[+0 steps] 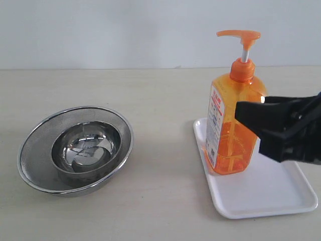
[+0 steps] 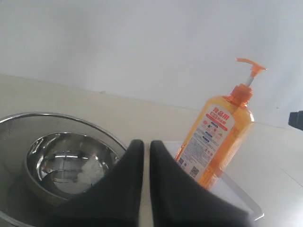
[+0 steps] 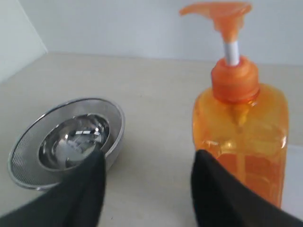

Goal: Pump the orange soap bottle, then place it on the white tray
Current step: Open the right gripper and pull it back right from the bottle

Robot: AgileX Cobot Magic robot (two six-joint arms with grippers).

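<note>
The orange soap bottle (image 1: 225, 125) stands upright on the near-left part of the white tray (image 1: 271, 193), its pump head raised on the white stem. My right gripper (image 1: 249, 129) is open at the bottle's right side at mid-height. In the right wrist view the bottle (image 3: 241, 123) sits behind one finger and only bare table shows in the gap of the gripper (image 3: 149, 158); I cannot tell if that finger touches it. My left gripper (image 2: 147, 144) is shut on nothing and out of the exterior view. The left wrist view shows the bottle (image 2: 218, 137) and tray (image 2: 234, 187) beyond it.
A steel mesh bowl (image 1: 37, 150) with a smaller steel bowl (image 1: 85, 148) nested in it sits on the left of the beige table. It also shows as the bowl (image 2: 57, 161) and the bowl (image 3: 66, 142). A pale wall runs behind.
</note>
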